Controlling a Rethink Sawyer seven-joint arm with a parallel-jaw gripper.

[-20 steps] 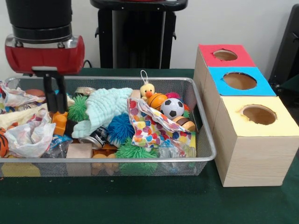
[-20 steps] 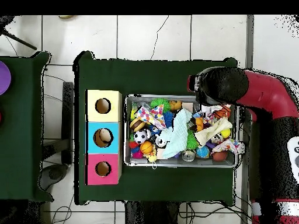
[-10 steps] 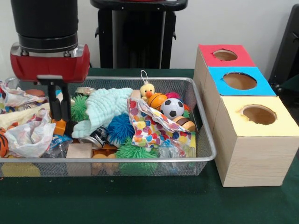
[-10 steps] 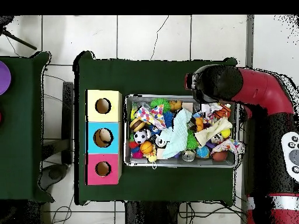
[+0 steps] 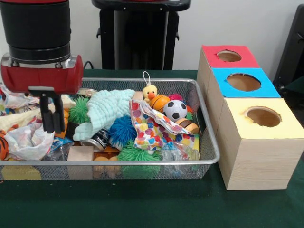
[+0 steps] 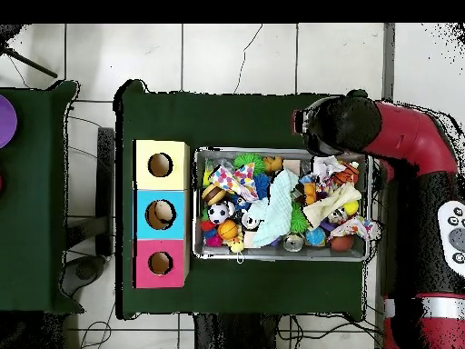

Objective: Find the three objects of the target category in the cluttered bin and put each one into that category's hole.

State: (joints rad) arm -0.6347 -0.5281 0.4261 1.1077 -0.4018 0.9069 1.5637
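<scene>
While the gripper hangs over the wire bin's end farthest from the box of holes, its jaws are pressed close together with nothing visibly between them, just above a crumpled wrapper. Green tabletop lies bare before the bin. Only the overhead view shows something lying inside the blue hole; both views show the soccer ball against the basketball.
</scene>
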